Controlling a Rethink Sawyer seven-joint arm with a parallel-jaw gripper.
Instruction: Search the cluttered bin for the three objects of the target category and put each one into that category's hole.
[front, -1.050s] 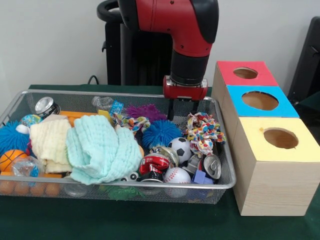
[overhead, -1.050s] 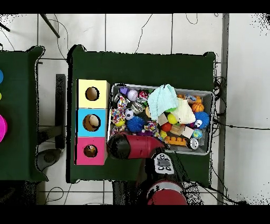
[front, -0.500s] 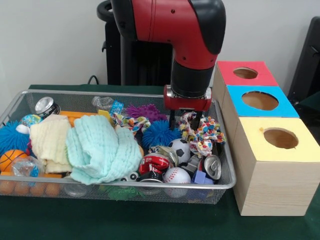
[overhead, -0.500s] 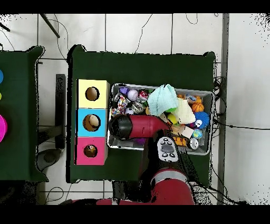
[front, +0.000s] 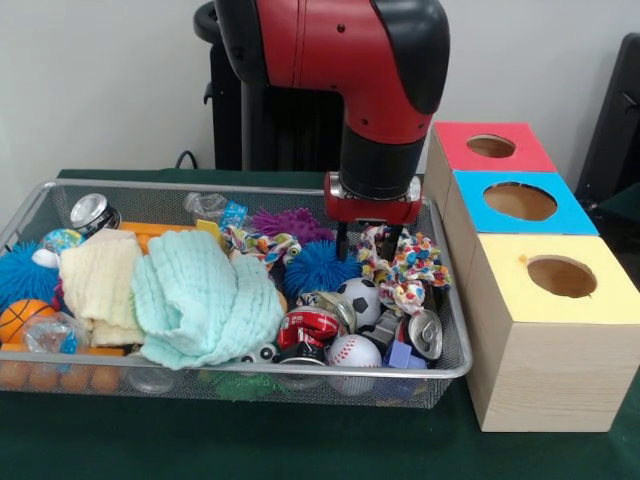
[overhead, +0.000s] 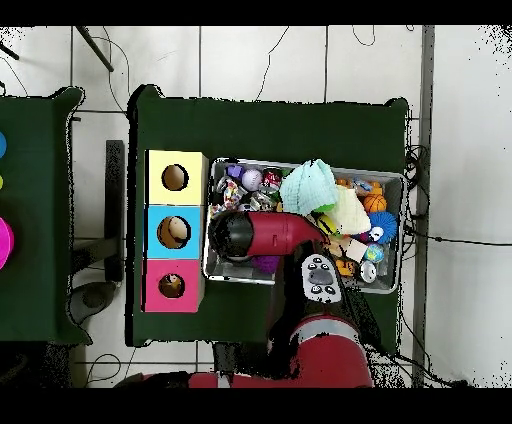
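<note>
The gripper (front: 366, 238) hangs low in the wire bin (front: 455, 352), with its two dark fingers spread on either side of one end of the colourful rope toy (front: 405, 265), probably in order to pinch it; I cannot see whether the tips already touch it. The toy lies at the bin's end beside the yellow box (front: 548, 330), so the way to a hole is short. A blue spiky ball (front: 318, 266) sits just beside the fingers and could be caught with it.

Bin (front: 450, 365) packed tight — rope toy (front: 408, 265), spiky ball (front: 318, 265) crowd the hand (front: 368, 243).
</note>
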